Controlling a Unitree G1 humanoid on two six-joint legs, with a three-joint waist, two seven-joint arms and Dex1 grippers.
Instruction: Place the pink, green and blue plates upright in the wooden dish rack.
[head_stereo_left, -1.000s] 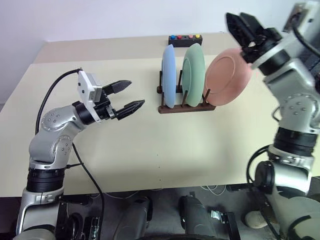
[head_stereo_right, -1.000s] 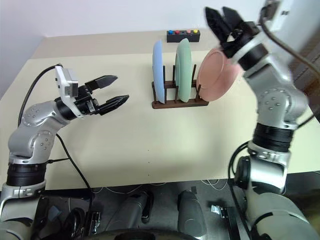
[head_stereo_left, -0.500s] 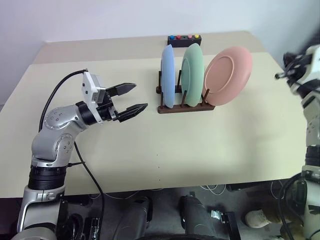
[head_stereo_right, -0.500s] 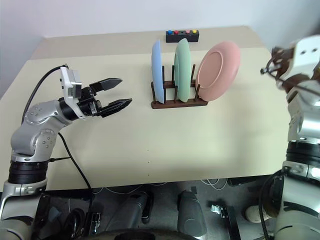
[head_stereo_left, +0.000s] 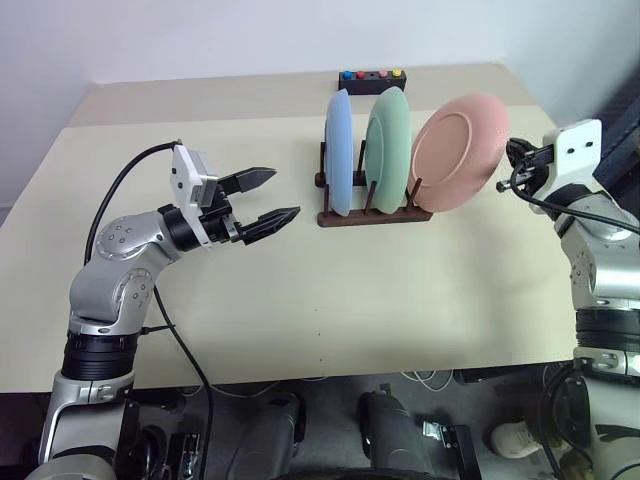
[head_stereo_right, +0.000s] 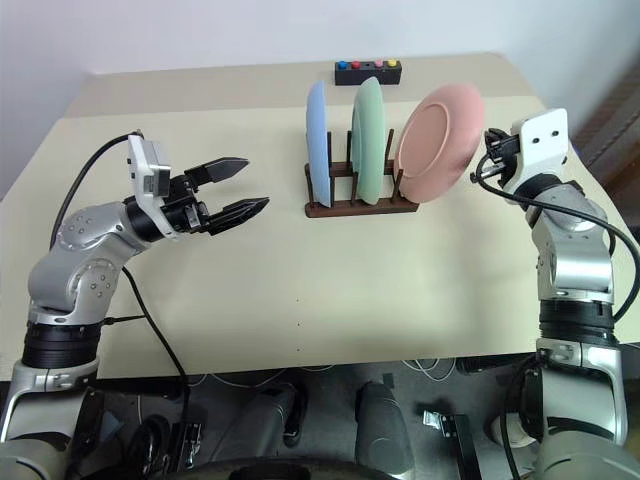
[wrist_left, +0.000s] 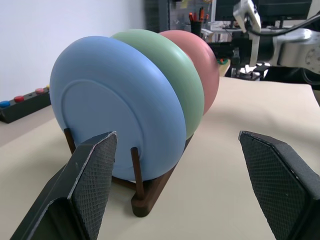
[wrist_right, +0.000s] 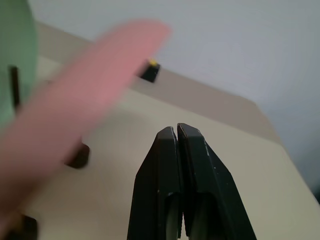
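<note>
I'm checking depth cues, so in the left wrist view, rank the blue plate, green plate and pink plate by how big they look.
1. blue plate, nearest the camera
2. green plate
3. pink plate, mostly hidden

Nearness drives this ranking; their true sizes may match.

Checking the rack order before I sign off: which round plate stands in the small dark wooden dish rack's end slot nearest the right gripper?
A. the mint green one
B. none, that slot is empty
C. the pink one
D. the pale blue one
C: the pink plate leans in the rack's end slot, closest to the right gripper.
</note>
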